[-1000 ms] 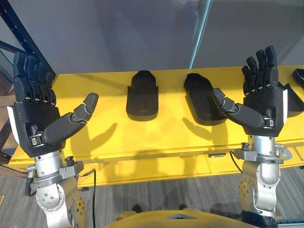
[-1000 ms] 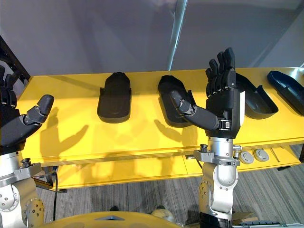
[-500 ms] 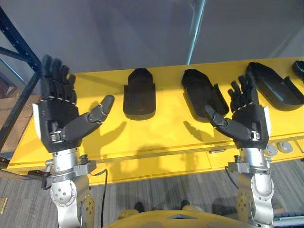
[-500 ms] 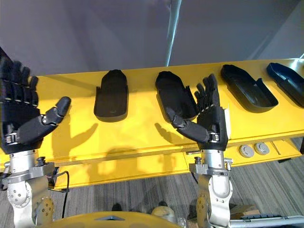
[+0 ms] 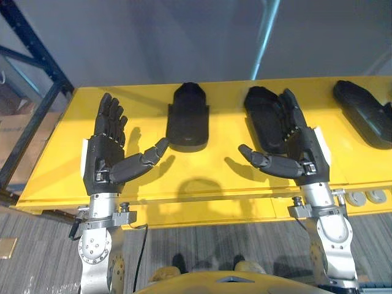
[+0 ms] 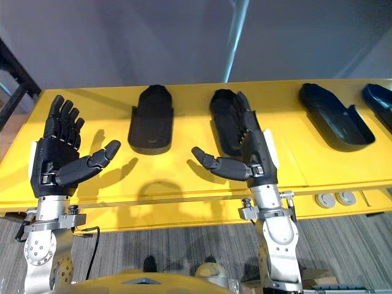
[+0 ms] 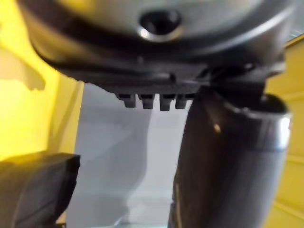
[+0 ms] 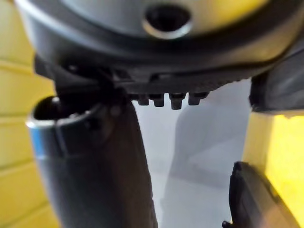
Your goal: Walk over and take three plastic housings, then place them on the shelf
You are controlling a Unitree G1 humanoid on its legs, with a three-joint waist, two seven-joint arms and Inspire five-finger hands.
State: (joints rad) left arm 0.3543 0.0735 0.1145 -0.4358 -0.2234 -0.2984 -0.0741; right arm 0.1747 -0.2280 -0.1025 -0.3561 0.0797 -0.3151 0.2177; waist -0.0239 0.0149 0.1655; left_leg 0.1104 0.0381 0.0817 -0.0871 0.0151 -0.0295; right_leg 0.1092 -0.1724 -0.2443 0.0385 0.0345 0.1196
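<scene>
Showing the reach before any pick-up, the left eye view has the robot's left hand (image 5: 104, 162) and right hand (image 5: 303, 153) held palm-inward over the glossy yellow bench top (image 5: 202, 162). Both are spread wide, fingers straight and thumbs angled toward each other, holding nothing. The first black plastic housing (image 5: 188, 119), a flat shell with a rounded nose, lies just beyond the left hand's thumb tip, between the two hands. The second black plastic housing (image 5: 264, 116), a hollow trough-like shell, lies directly behind the right hand's fingers; contact cannot be judged. The third black plastic housing (image 5: 364, 116) rests well outboard of the right hand. This spread posture probably prepares each hand to straddle a shell from its side. The right eye view repeats this layout and adds a dark bluish housing (image 6: 380, 101) farther outboard. The left wrist view looks past straight fingers (image 7: 152, 100) to a dark housing corner ahead. The right wrist view likewise shows extended fingers (image 8: 166, 100) with a housing edge beyond. All housings lie on the bench, so the task is judged barely begun.
</scene>
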